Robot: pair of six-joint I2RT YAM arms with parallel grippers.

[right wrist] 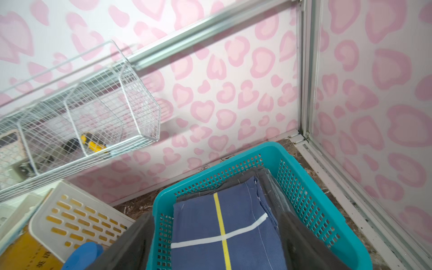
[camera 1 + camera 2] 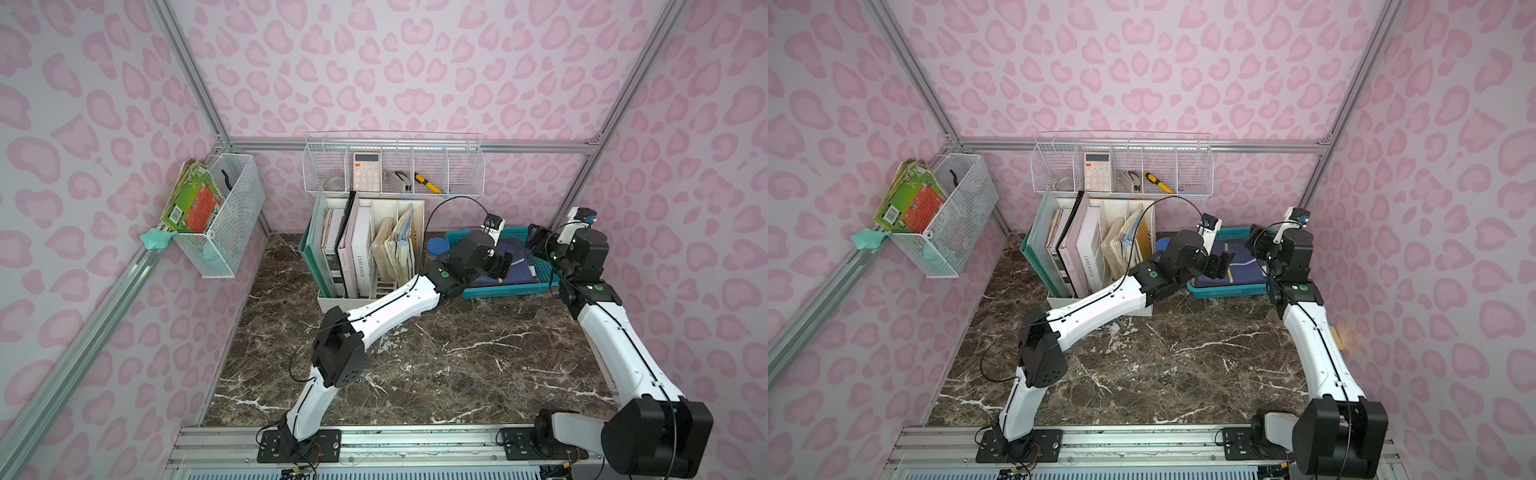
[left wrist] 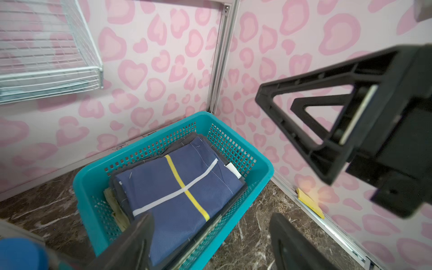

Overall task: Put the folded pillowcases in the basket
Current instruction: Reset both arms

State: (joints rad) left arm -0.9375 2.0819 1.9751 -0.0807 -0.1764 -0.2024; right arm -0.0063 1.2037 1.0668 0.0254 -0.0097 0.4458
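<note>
The folded pillowcase (image 2: 521, 259) (image 2: 1246, 266) is navy with a yellow and a white stripe. It lies flat inside the teal basket (image 2: 498, 292) (image 2: 1225, 292) at the back right corner, on top of grey and yellowish cloth. In the left wrist view, my left gripper (image 3: 210, 233) is open high above the basket: one finger over the pillowcase (image 3: 177, 187), the other over the table. In the right wrist view, my right gripper (image 1: 215, 233) is open well above the pillowcase (image 1: 205, 224). Neither gripper holds anything.
A white file organizer (image 2: 365, 249) full of books stands left of the basket, with a blue-lidded jar (image 2: 438, 249) between them. White wire baskets hang on the back wall (image 2: 395, 166) and the left wall (image 2: 220, 216). The back and right walls stand close to the basket.
</note>
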